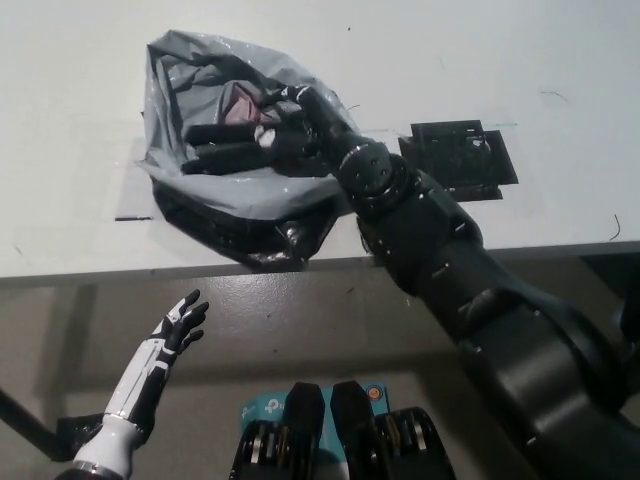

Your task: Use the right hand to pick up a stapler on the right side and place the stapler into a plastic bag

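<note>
While right hand (298, 122) is open beside stapler (225, 133), inside plastic bag (245, 195)

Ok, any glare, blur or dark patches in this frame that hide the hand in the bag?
Head view: sharp, no motion blur; table bright, sheen on folds of the bag; black right hand and dark stapler merge inside the bag, so their outlines are unreadable; left hand rests open in dimmer light below the table edge.

A pale grey table (70, 120) fills the upper half, with 1 black square patch (458, 158) at right and 1 short dark mark (133, 217) at left. Below its edge lies dull grey-brown floor (330, 330).
</note>
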### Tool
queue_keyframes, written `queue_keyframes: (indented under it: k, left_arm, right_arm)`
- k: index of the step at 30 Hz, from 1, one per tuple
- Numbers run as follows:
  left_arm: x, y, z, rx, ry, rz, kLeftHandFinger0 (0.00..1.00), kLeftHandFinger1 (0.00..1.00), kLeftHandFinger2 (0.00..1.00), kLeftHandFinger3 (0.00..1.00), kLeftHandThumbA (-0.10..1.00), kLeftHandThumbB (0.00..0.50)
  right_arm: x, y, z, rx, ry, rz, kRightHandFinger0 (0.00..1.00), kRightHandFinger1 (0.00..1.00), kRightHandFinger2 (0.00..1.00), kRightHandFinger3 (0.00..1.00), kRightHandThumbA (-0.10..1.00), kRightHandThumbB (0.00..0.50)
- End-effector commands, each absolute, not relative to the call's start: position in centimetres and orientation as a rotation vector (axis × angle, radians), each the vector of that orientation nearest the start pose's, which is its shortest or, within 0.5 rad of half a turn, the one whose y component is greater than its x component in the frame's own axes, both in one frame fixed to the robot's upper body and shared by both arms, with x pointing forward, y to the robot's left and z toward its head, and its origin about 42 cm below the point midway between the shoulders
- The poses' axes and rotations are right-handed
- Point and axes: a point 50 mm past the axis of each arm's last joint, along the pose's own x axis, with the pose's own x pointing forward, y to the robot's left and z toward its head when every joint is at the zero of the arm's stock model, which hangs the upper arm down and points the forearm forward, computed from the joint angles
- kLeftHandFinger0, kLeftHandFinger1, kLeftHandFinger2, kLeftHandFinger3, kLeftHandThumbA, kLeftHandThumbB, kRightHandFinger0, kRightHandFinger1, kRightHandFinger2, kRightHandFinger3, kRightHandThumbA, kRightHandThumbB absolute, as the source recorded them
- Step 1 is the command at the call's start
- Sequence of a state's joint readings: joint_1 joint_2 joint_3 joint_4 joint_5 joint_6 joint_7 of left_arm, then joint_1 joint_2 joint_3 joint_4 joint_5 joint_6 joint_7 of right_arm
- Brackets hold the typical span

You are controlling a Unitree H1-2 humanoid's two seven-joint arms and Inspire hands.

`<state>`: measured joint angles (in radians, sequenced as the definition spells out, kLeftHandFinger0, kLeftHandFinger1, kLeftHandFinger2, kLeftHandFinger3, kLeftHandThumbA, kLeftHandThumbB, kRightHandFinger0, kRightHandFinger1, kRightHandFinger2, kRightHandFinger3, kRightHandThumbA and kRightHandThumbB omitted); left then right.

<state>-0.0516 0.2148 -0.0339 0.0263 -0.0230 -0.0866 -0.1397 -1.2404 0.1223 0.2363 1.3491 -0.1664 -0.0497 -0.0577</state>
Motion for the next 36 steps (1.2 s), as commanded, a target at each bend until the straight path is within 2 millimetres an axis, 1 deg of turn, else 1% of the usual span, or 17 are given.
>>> queue_keyframes:
  k: [1,4,9,12,14,15,16,18,19,22,25,26,28,29,31,34,36]
  left_arm:
    - [30.4,26.5,12.6,0.218,-0.134,-0.201,1.00,1.00,1.00,1.00,1.00,0.303]
    - [30.3,26.5,12.6,0.225,-0.130,-0.201,1.00,1.00,1.00,1.00,1.00,0.304]
    - [30.3,26.4,12.5,0.224,-0.128,-0.201,1.00,1.00,1.00,1.00,1.00,0.307]
    - [30.3,26.4,12.5,0.222,-0.129,-0.202,1.00,1.00,1.00,1.00,1.00,0.302]
    - [30.3,26.4,12.5,0.221,-0.133,-0.203,1.00,1.00,1.00,1.00,1.00,0.295]
    - [30.3,26.4,12.5,0.220,-0.134,-0.204,1.00,1.00,1.00,1.00,1.00,0.296]
    - [30.4,26.4,12.5,0.221,-0.133,-0.206,1.00,1.00,1.00,1.00,1.00,0.316]
    - [30.7,26.4,12.7,0.222,-0.142,-0.207,1.00,1.00,1.00,1.00,1.00,0.320]
    - [30.7,26.4,12.7,0.226,-0.145,-0.207,1.00,1.00,1.00,1.00,1.00,0.320]
    - [30.8,26.4,12.9,0.234,-0.147,-0.206,1.00,1.00,1.00,1.00,1.00,0.321]
    - [31.1,26.5,13.2,0.236,-0.150,-0.208,1.00,1.00,1.00,1.00,1.00,0.297]
    - [31.2,26.4,13.2,0.234,-0.151,-0.209,1.00,1.00,1.00,1.00,1.00,0.297]
    - [31.7,26.4,13.5,0.227,-0.161,-0.207,1.00,1.00,1.00,1.00,1.00,0.296]
    - [31.9,26.4,13.6,0.227,-0.166,-0.206,1.00,1.00,1.00,1.00,1.00,0.295]
    - [32.5,26.5,14.1,0.224,-0.183,-0.198,1.00,1.00,1.00,1.00,1.00,0.281]
    - [33.6,26.6,15.1,0.226,-0.203,-0.189,1.00,1.00,1.00,1.00,1.00,0.268]
    - [34.0,26.5,15.5,0.222,-0.210,-0.187,1.00,1.00,1.00,1.00,1.00,0.255]
  right_arm:
    - [55.4,-1.4,28.4,-0.581,-0.085,0.443,1.00,1.00,1.00,1.00,0.66,0.436]
    - [55.6,-1.6,28.7,-0.628,-0.080,0.434,1.00,1.00,1.00,1.00,0.77,0.461]
    - [55.9,-1.9,29.7,-0.672,-0.123,0.433,1.00,1.00,1.00,1.00,0.85,0.450]
    - [56.3,-2.0,31.5,-0.697,-0.182,0.421,1.00,1.00,1.00,1.00,0.88,0.453]
    - [56.5,-1.9,33.9,-0.669,-0.252,0.422,1.00,1.00,1.00,1.00,0.92,0.462]
    - [56.5,-1.9,34.4,-0.658,-0.271,0.423,1.00,1.00,1.00,1.00,0.92,0.462]
    - [56.4,-1.8,36.3,-0.640,-0.338,0.415,1.00,1.00,1.00,1.00,0.94,0.464]
    - [55.9,-1.8,40.4,-0.619,-0.477,0.408,1.00,1.00,1.00,1.00,1.00,0.471]
    - [55.7,-1.9,41.2,-0.613,-0.497,0.408,1.00,1.00,1.00,1.00,1.00,0.471]
    - [54.2,-2.5,46.3,-0.523,-0.658,0.405,1.00,1.00,1.00,1.00,1.00,0.440]
    - [51.6,-4.4,51.6,-0.330,-0.731,0.419,1.00,1.00,1.00,1.00,0.99,0.427]
    - [51.0,-4.9,52.4,-0.268,-0.743,0.428,1.00,1.00,1.00,1.00,0.98,0.432]
    - [48.9,-7.0,55.0,-0.038,-0.779,0.465,1.00,1.00,1.00,1.00,0.97,0.487]
    - [48.5,-7.5,55.5,-0.010,-0.796,0.466,1.00,1.00,1.00,1.00,0.98,0.490]
    - [46.6,-10.2,57.0,0.084,-0.868,0.464,1.00,1.00,1.00,1.00,0.94,0.426]
    - [43.7,-14.3,58.0,0.004,-0.998,0.382,1.00,1.00,1.00,1.00,0.94,0.432]
    - [42.3,-16.1,57.7,-0.067,-1.055,0.331,1.00,1.00,1.00,1.00,0.95,0.446]
